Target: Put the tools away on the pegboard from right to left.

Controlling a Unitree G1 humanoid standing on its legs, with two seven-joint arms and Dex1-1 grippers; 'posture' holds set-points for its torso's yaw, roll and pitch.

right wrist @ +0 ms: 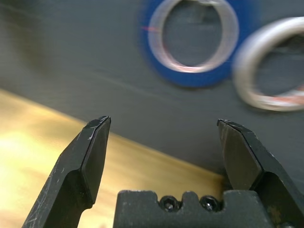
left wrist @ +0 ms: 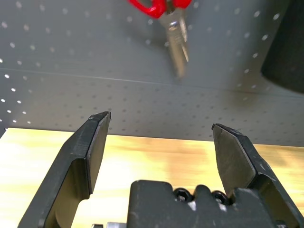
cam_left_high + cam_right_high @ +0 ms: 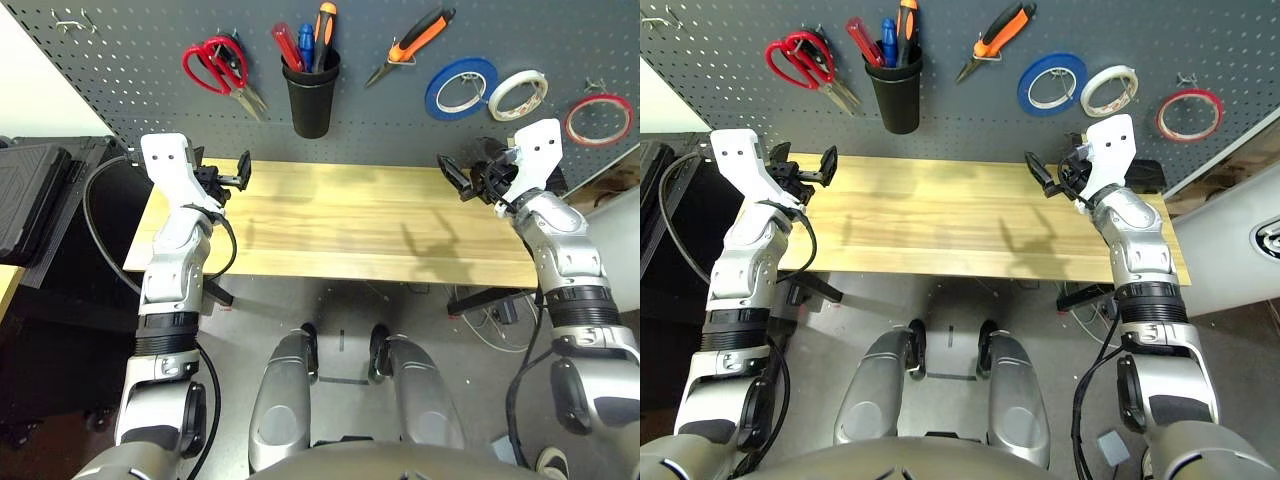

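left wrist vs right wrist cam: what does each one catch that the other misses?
Left wrist view alone: the red-handled scissors hanging blades down on the pegboard, plus an edge of the black cup.

Right wrist view alone: the blue tape roll and, beside it, the white tape roll.

Both: dark perforated pegboard above the wooden table, and that arm's own gripper, left gripper and right gripper, each with its two black fingers spread wide and nothing between them.

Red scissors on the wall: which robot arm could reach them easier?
Probably left. The red scissors hang on the pegboard just above the open left gripper; the right gripper is at the table's other end.
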